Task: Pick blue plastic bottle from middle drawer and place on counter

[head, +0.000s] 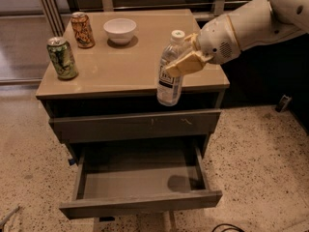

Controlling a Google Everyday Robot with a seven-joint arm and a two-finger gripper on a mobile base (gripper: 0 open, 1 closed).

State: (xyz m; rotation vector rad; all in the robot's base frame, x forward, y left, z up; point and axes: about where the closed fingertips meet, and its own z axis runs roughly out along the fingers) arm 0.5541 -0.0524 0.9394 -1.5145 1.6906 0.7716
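My gripper (186, 62) is shut on the blue plastic bottle (170, 81), a clear bottle with a white cap and a white-and-dark-blue label. It holds the bottle upright in the air in front of the counter's (140, 66) front edge, right of centre, the cap above counter level. The middle drawer (140, 197) is pulled open below and its flat inside is bare. The white arm reaches in from the upper right.
A green can (62, 58) stands at the counter's left front, an orange can (82, 30) behind it, and a white bowl (120, 30) at the back middle. The closed upper drawer front (135, 124) has small pale scratches. Speckled floor surrounds the cabinet.
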